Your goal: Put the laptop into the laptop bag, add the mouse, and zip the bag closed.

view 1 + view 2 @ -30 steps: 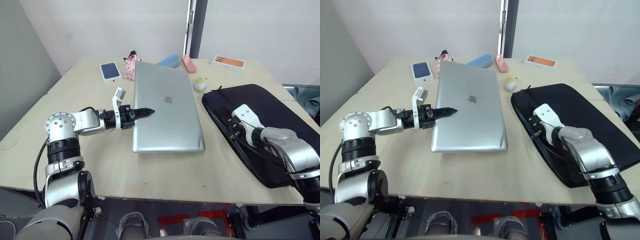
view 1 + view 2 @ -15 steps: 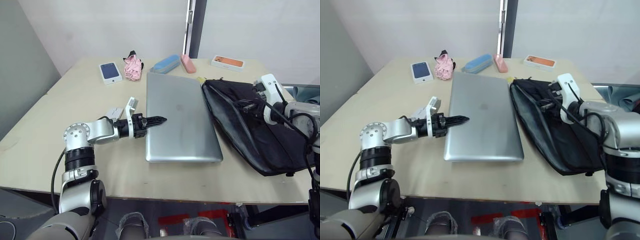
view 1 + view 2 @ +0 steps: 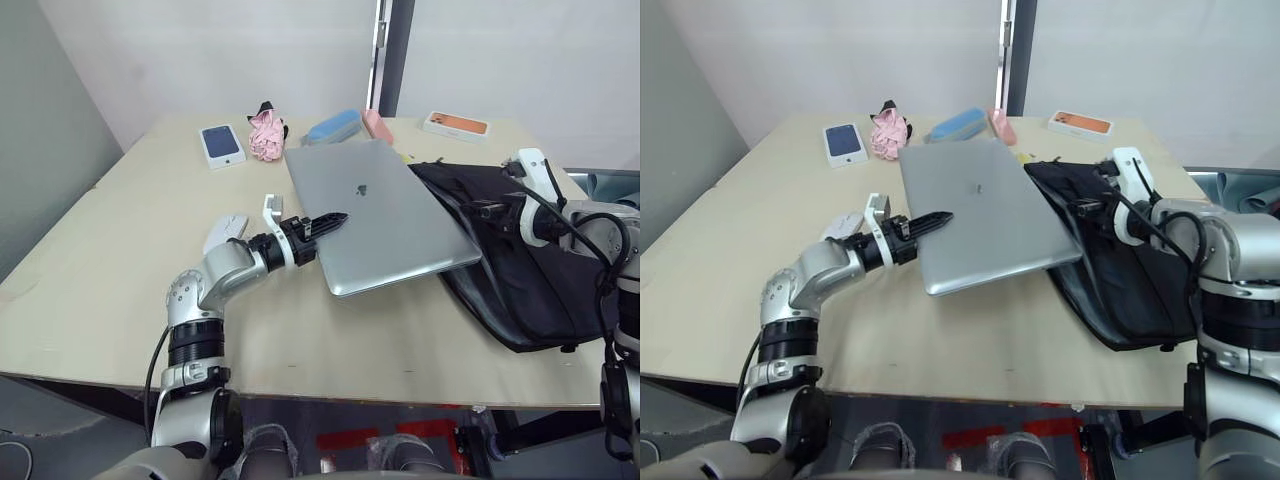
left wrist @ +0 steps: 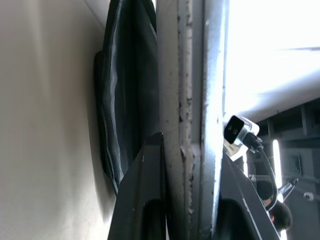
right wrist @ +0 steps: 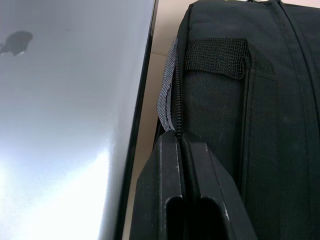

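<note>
The left hand (image 3: 335, 219) reaches forward with its arm bent at the elbow, clamping the near left edge of the laptop (image 3: 380, 215), while the right hand (image 5: 181, 145) is held up at the far side, pinching the zipper edge of the laptop bag (image 3: 520, 270). Half a second ago the laptop was already held up off the table (image 3: 120, 260); now it is tilted and turned, its near right corner over the bag's raised mouth. The mouse (image 3: 225, 232) lies on the table just beside the left forearm, behind the hand.

L gripper (image 3: 335, 220) clamped, arm reaching fwd; R gripper (image 3: 478, 210) pinched, wrist raised
</note>
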